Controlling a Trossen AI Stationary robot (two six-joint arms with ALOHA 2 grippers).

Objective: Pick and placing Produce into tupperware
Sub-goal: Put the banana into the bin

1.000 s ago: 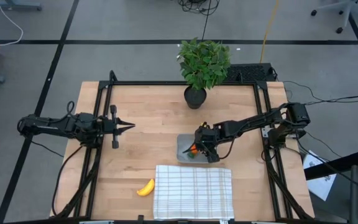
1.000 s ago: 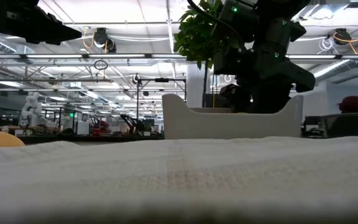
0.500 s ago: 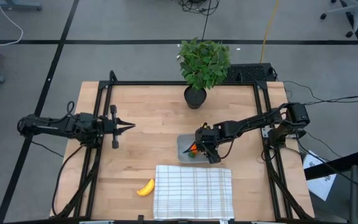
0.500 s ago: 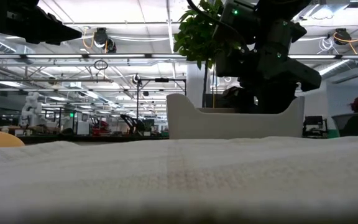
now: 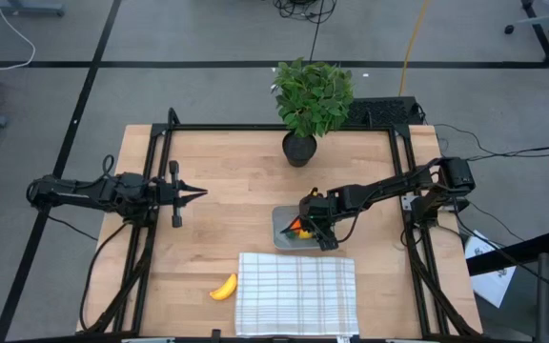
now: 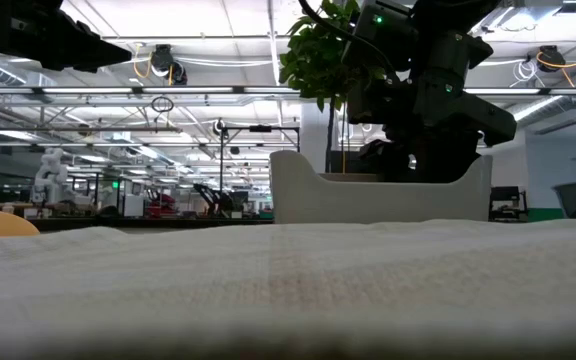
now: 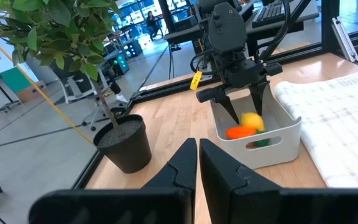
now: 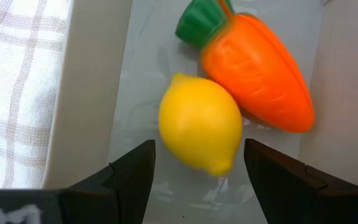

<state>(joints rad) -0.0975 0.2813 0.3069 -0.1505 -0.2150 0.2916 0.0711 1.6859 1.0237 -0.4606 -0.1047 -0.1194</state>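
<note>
Once the right gripper (image 8: pixel 194 165) had been spread wide, the round yellow fruit (image 8: pixel 200 123) was left in the tupperware (image 5: pixel 282 223) at frame centre beside the carrot (image 8: pixel 258 76); only the banana (image 5: pixel 223 288) remained outside.

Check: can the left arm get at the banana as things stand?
Probably yes. The banana lies bare on the wood beside the checked cloth, nothing on or over it. The left end effector is shut and hangs apart from it; the right end effector is open over the tupperware.

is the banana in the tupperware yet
No, the banana lies on the bare table left of the checked cloth, apart from the tupperware.
</note>
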